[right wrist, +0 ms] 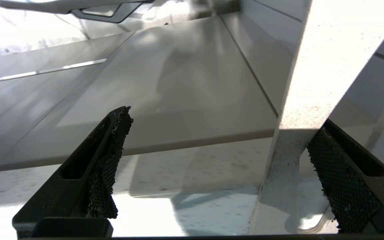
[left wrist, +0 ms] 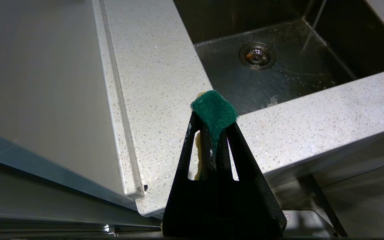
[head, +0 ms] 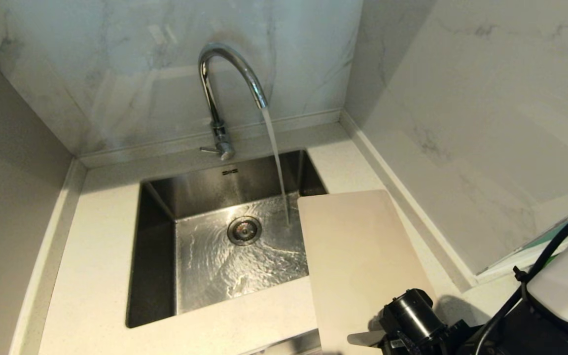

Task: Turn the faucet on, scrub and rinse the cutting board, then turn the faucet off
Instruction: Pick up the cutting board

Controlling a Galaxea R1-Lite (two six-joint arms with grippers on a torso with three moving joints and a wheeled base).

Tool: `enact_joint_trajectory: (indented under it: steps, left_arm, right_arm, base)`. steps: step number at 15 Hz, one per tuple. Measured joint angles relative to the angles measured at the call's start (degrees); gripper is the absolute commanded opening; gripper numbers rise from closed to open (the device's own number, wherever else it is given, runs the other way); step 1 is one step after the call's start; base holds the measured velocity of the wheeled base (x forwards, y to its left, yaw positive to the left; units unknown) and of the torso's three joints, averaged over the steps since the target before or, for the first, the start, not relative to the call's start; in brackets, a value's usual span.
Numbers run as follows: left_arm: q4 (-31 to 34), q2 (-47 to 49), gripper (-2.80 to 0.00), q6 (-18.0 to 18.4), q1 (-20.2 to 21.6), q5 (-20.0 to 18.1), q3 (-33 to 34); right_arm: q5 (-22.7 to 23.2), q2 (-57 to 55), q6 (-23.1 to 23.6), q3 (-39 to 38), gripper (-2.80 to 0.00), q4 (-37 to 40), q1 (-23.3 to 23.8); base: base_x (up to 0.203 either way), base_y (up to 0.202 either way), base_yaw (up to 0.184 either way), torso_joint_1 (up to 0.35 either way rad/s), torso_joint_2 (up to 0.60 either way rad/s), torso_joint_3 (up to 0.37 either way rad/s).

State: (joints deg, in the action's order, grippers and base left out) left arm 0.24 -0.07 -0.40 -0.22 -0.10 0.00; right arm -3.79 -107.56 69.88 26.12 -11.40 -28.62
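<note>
Chrome faucet (head: 225,84) is standing at the back rim of the steel sink (head: 156,256), side lever sticking out at its base, and water (head: 276,162) is running from the spout in a steady stream, hitting the basin floor just beside the drain (head: 244,230) and spreading in ripples. Pale beige cutting board (head: 358,261) is lying flat on the speckled white countertop (head: 91,256) at the sink's right side, its left edge overhanging the basin a little; the stream is landing just beside that edge, not on the board. Right gripper (right wrist: 218,160) is sitting low at the front right, near the board's near end, fingers spread wide and holding nothing; its wrist view is showing the board's edge (right wrist: 288,143) running between the two open pads, not clearly touching either. Only the back of that arm is showing in the head view, with black cabling beside it. Left gripper (left wrist: 214,133) is hanging off the front left corner of the counter, out of the head view, fingers clenched on a green scouring sponge (left wrist: 215,111) with a yellow layer behind it. Sponge is well apart from the board.
</note>
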Motion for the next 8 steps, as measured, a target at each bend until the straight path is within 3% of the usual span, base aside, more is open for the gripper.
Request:
enact_joint_trajectory:
  steps: [6, 8]
  left_arm:
    - [0.0, 0.0, -2.8, 0.0, 0.0, 0.0, 0.0]
    - [0.0, 0.0, -2.8, 0.0, 0.0, 0.0, 0.0]
  right_arm:
    - [-0.2, -1.1, 0.2, -0.8, 0.0, -0.9, -1.0]
    - [-2.5, -1.9, 0.3, -1.4, 0.0, -3.3, -1.4]
  base:
    - [0.0, 0.0, 0.0, 0.0, 0.0, 0.0]
    - [0.0, 0.0, 0.0, 0.0, 0.0, 0.0]
